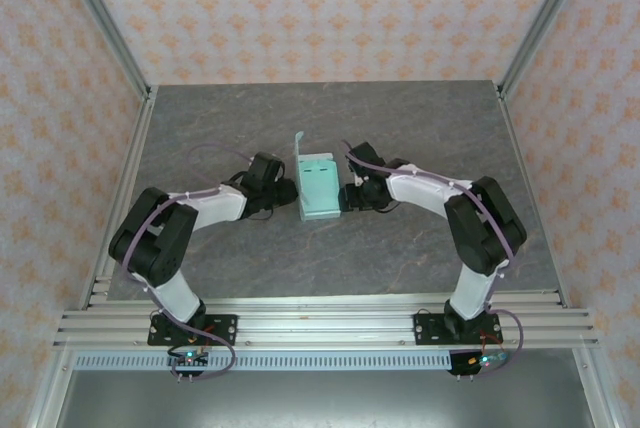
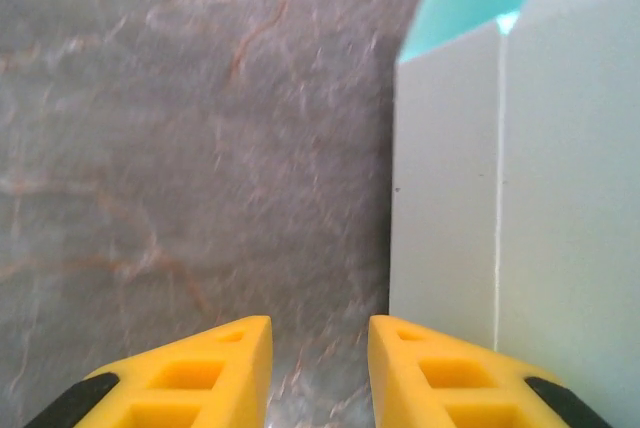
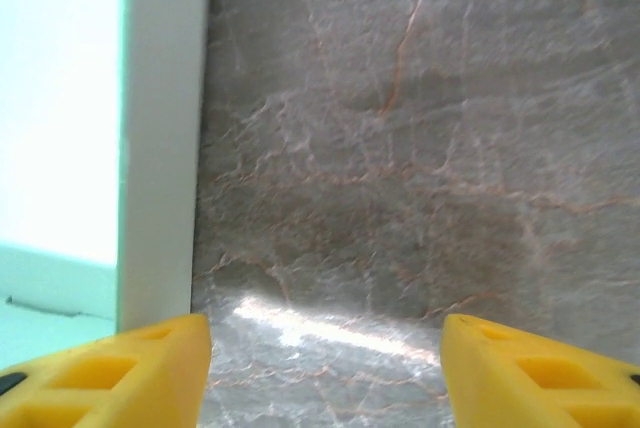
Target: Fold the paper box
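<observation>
The paper box [image 1: 318, 189] is pale mint card, partly formed, lying mid-table with the lid [image 1: 298, 153] standing up along its left side. My left gripper [image 1: 289, 193] sits at the box's left side. In the left wrist view its yellow fingers [image 2: 220, 373] stand a little apart around bare table, and the box wall [image 2: 520, 198] rises just to the right of the right finger. My right gripper [image 1: 349, 195] is at the box's right side. Its jaws are wide open over bare table [image 3: 325, 368], with the box's white edge [image 3: 160, 148] beside the left finger.
The grey marbled table [image 1: 420, 128] has free room behind and in front of the box. Aluminium rails [image 1: 320, 323] run along the near edge, where both arm bases are bolted. Slanted frame posts [image 1: 105, 18] and patterned walls close in the sides and back.
</observation>
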Robot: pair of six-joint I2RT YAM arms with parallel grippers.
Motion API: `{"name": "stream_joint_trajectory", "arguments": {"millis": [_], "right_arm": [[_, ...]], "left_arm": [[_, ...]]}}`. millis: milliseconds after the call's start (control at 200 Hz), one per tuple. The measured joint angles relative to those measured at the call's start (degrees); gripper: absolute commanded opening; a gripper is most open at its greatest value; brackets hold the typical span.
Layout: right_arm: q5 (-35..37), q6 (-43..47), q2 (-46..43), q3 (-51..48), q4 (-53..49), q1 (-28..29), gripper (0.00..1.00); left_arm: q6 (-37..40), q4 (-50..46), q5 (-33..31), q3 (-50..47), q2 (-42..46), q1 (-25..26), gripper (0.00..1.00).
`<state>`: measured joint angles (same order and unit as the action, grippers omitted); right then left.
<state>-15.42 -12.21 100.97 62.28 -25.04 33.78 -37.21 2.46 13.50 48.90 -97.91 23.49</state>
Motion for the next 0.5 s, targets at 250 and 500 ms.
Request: {"name": "stream_joint_trajectory", "arguments": {"millis": [250, 500], "right_arm": [[-2.05, -1.33, -1.2, -1.88, 2.84, 2.27, 0.62], [-2.1, 1.38, -8.17, -1.95, 2.6, -3.08, 0.64]], "left_arm": [[2.82, -0.42, -0.44, 6.43, -5.03, -3.5, 0.32], [4.72, -1.29, -5.44, 4.55, -1.07, -6.99, 0.42]]}}
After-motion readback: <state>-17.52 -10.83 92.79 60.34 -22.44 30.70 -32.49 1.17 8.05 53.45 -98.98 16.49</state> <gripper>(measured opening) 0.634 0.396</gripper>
